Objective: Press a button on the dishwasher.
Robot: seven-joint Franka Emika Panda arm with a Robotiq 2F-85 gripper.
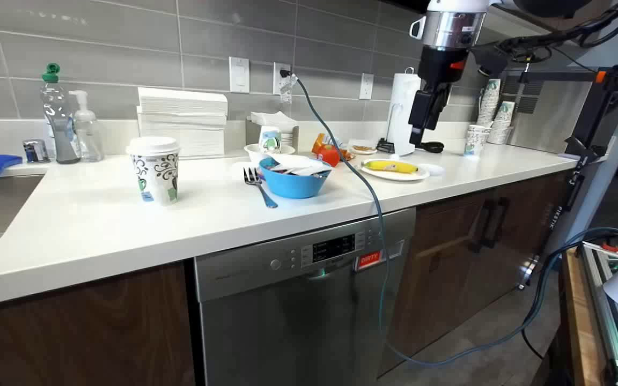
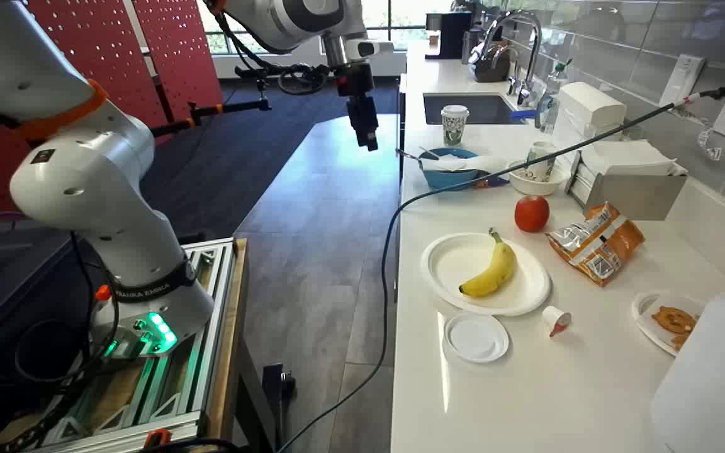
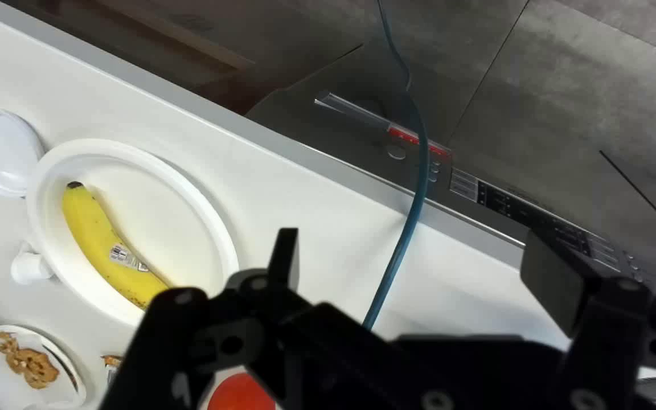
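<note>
The dishwasher (image 1: 287,327) has a grey steel front under the white countertop in an exterior view. Its top panel carries a dark display (image 1: 333,248), small buttons on both sides and a round knob-like button (image 1: 275,264). The panel also shows in the wrist view, with the dishwasher (image 3: 351,148) beyond the counter edge. My gripper (image 3: 422,262) is open and empty, its two fingers wide apart. In the exterior views the gripper (image 1: 419,131) hangs pointing down; in one it (image 2: 367,141) shows against the floor beside the counter edge. It is apart from the dishwasher.
A blue cable (image 1: 365,179) runs from the wall outlet across the counter and down the dishwasher front, beside a red DIRTY sign (image 1: 369,259). A blue bowl (image 1: 295,182), fork (image 1: 259,187), lidded cup (image 1: 154,171) and banana plate (image 2: 444,264) stand on the counter (image 2: 564,390).
</note>
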